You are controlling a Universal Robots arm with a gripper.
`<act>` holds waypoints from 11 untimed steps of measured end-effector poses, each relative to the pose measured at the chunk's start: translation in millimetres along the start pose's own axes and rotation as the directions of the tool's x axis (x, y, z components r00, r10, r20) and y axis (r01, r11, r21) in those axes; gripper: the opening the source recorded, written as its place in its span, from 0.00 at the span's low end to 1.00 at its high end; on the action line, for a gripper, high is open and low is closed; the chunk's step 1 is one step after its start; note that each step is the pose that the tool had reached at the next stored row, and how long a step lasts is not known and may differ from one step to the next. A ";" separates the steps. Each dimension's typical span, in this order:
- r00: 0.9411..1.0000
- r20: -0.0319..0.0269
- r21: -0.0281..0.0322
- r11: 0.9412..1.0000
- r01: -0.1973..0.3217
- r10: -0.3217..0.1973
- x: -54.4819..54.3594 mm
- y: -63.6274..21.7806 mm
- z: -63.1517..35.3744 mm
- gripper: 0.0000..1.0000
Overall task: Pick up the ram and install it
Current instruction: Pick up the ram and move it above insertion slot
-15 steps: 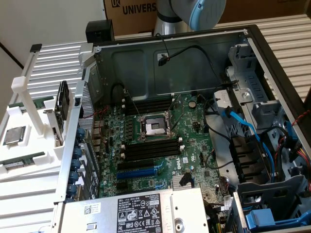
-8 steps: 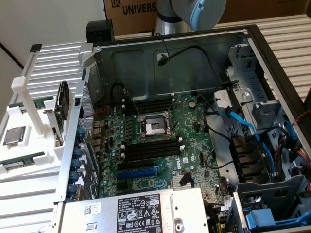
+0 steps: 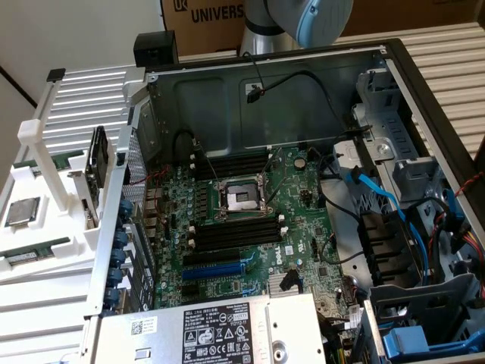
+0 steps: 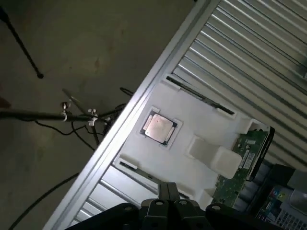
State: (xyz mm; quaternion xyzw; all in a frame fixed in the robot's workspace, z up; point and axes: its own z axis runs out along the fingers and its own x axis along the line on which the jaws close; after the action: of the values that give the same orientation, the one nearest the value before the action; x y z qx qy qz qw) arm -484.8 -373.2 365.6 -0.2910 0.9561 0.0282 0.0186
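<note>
Open computer case [image 3: 394, 68] on the exterior view's right, motherboard [image 3: 250, 250] exposed, processor socket [image 3: 241, 199] between rows of dark memory slots. White holder [image 3: 61, 227] on the ribbed metal tabletop [image 3: 83, 98] at the exterior view's left, just beside the case's outer wall. In the holder: the ram [image 3: 34, 252], seated in the near slot, white label showing, well apart from the motherboard; silver processor chip [image 3: 23, 211] near it, in a square recess; a broader green board [image 4: 242, 163] standing on edge at the end nearest the case. Robot arm [image 3: 303, 19] high over the case's far wall. Gripper [image 4: 168, 191] in the wrist view, hanging over the holder, fingers clenched together, nothing between them, touching neither ram nor chip.
</note>
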 end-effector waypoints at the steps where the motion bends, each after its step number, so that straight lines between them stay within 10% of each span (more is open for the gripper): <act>1: 0.999 -0.001 -0.003 0.999 0.037 -0.037 0.0 0.0 0.1 0.10; 9: 0.963 -0.008 -0.018 0.963 0.270 -0.270 0.1 -0.1 1.9 0.10; 11: 0.940 -0.010 -0.022 0.940 0.340 -0.341 0.1 -0.1 2.0 0.10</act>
State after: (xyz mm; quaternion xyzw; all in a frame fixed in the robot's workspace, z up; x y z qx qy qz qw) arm -484.8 -373.2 363.6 -0.4522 0.8912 0.0322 0.0139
